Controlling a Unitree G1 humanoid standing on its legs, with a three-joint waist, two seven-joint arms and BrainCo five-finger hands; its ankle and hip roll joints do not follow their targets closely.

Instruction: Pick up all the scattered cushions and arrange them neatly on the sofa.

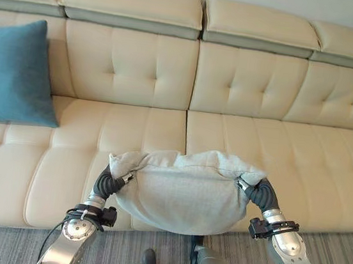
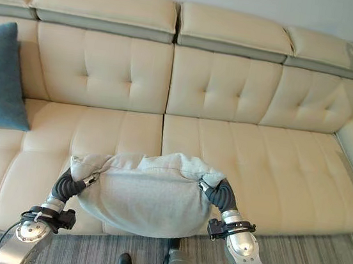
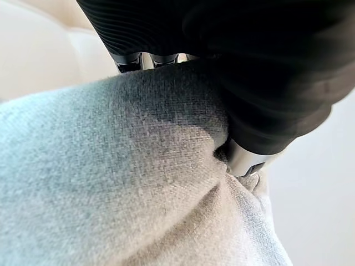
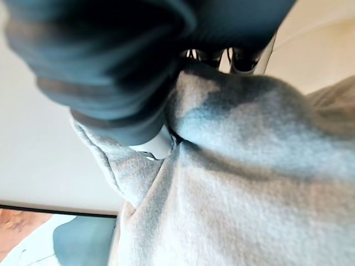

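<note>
Pale grey, finely flecked weave on the cushion (image 1: 185, 194), plain with no print. Cream, button-tufted leather on the sofa (image 1: 247, 83), with grey-green bands beneath its cream headrests. Solid teal on a second cushion (image 1: 13, 73) at the sofa's left end. Grey, streaked in thin darker and lighter lines, on the carpet (image 1: 342, 255) in front of the sofa. Dark ribbed covers on the left hand (image 1: 107, 181) and right hand (image 1: 260, 192).

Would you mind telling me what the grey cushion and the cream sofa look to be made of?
The grey cushion looks like soft woven fabric: a fine, matte weave shows in the left wrist view, and it sags between the hands. The cream sofa seems to be leather or a leather-like covering, smooth with a faint sheen and tufted dimples.
</note>
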